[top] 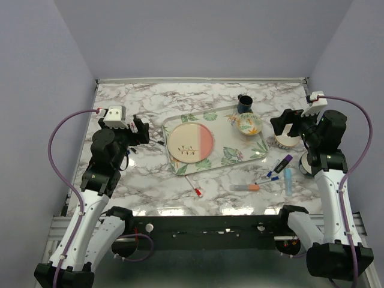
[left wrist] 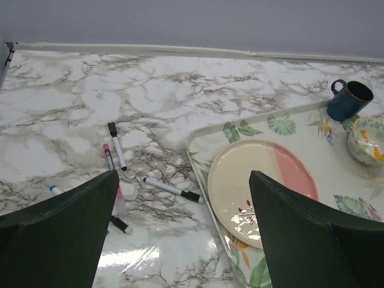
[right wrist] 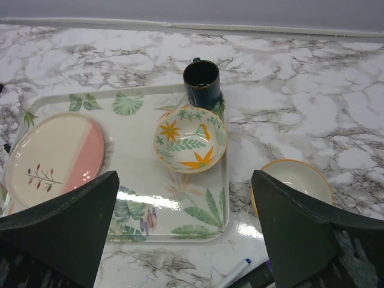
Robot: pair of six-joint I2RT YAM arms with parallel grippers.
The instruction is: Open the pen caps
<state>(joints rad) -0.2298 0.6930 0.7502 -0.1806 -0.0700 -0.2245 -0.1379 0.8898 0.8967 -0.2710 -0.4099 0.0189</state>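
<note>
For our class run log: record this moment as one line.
left gripper: open, empty | right gripper: open, empty | pens: on table, none held

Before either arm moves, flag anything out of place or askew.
The tray sits skewed to the table edges. Pens lie scattered loose on both sides of it, pointing every way. Nothing spilled or broken.

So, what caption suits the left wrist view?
Open left hand above capped pens scattered on a marble table, beside a leafy tray holding a plate.
</note>
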